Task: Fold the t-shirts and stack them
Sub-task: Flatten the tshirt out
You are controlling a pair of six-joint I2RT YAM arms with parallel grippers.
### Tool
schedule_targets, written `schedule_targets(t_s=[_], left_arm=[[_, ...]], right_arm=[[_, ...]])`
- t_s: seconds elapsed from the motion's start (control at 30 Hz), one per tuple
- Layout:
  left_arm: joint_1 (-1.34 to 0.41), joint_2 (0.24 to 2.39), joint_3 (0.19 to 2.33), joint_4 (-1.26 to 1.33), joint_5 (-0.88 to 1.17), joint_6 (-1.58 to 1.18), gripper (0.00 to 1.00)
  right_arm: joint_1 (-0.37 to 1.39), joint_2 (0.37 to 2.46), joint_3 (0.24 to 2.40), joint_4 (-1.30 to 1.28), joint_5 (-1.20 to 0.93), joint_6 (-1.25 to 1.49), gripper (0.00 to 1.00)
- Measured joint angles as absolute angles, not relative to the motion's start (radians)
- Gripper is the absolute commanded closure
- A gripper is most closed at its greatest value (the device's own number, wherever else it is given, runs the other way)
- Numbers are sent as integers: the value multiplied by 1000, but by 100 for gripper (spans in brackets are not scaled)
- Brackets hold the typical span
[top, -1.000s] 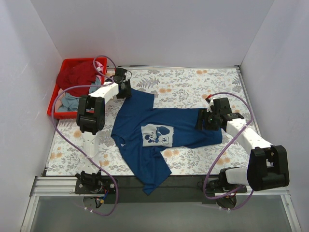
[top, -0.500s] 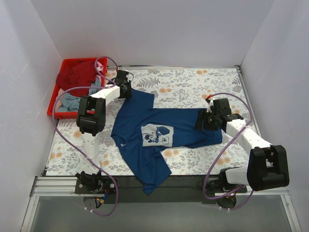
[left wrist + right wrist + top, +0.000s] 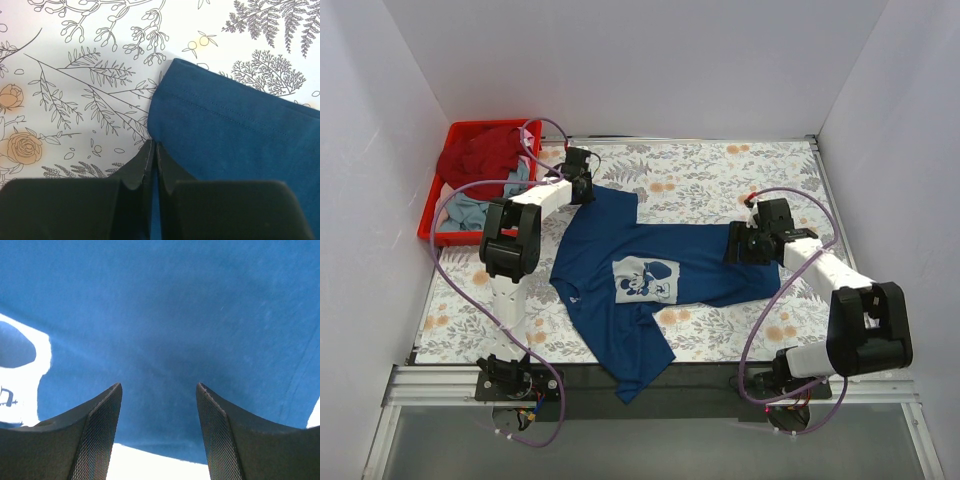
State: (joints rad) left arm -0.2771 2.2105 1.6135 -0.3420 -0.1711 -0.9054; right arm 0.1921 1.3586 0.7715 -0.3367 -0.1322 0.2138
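Observation:
The navy t-shirt (image 3: 640,265) lies spread on the flowered table cover, its pale mouse print (image 3: 646,278) facing up. My left gripper (image 3: 582,188) is at the shirt's far left corner. In the left wrist view the left gripper (image 3: 152,147) is shut on the edge of the navy t-shirt (image 3: 240,135), with blue cloth pinched between the jaws. My right gripper (image 3: 740,248) hovers over the shirt's right end. It stands open in the right wrist view, where the right gripper (image 3: 159,386) has navy t-shirt (image 3: 160,315) below it and nothing between its fingers.
A red crate (image 3: 432,215) stands at the far left, holding the dark red t-shirt (image 3: 480,155) and the pale grey-blue t-shirt (image 3: 465,210). The navy shirt's near corner hangs over the table's dark front edge (image 3: 720,375). White walls close in three sides.
My left gripper has closed onto the navy shirt's far left edge. The right arm has shifted slightly, still open over the shirt's right end.

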Motion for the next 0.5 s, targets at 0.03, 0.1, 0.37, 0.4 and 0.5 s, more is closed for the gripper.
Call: schedule_targets(t_s=[0.03, 0.1, 0.37, 0.4, 0.5], left_arm=[[-278, 2210, 1613, -342, -171, -905, 100], [-277, 2209, 1611, -339, -169, -906, 100], [-278, 2186, 1576, -324, -160, -913, 100], [-278, 2183, 1570, -323, -157, -913, 100], [-278, 2175, 1558, -320, -156, -914, 100]], right_arm=[[192, 1375, 784, -332, -123, 216, 32], [192, 1412, 815, -323, -105, 223, 32], [189, 1579, 950, -237, 38, 208, 37], [187, 1599, 963, -229, 57, 194, 37], [164, 1658, 1006, -216, 93, 142, 39]])
